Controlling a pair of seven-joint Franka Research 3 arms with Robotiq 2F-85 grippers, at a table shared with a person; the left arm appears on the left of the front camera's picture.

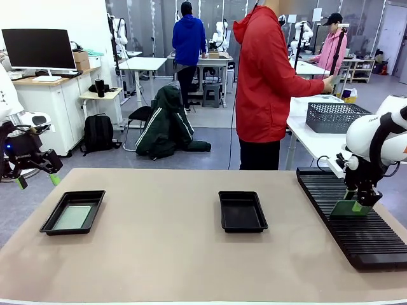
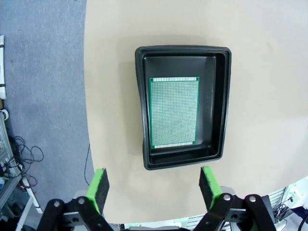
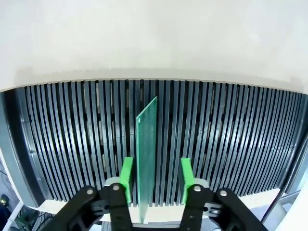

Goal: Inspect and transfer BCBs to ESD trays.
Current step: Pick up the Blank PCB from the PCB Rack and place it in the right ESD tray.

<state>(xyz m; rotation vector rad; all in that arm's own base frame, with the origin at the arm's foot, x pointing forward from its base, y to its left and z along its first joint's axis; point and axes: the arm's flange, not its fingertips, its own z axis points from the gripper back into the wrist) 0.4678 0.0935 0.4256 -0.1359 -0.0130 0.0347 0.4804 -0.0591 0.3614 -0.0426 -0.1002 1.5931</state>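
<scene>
A green BCB [image 2: 174,113] lies flat in the left black ESD tray [image 2: 214,96], which the front view shows near the table's left side [image 1: 86,193] with the board [image 1: 72,217] inside. My left gripper [image 2: 153,171] hangs open above that tray's near end; in the front view it [image 1: 38,180] sits past the table's left edge. The middle ESD tray [image 1: 243,213] holds nothing. Another BCB [image 3: 147,144] stands on edge in the slotted rack [image 3: 231,134]. My right gripper [image 3: 155,166] straddles this board [image 1: 348,210], its green pads [image 3: 127,175] still a little apart from it.
The long black ribbed rack [image 1: 362,235] runs along the table's right side. A person in a red jacket [image 1: 267,82] stands at the far edge, turned towards a side table with a grey mesh basket [image 1: 334,117]. Bare tabletop lies between the two trays.
</scene>
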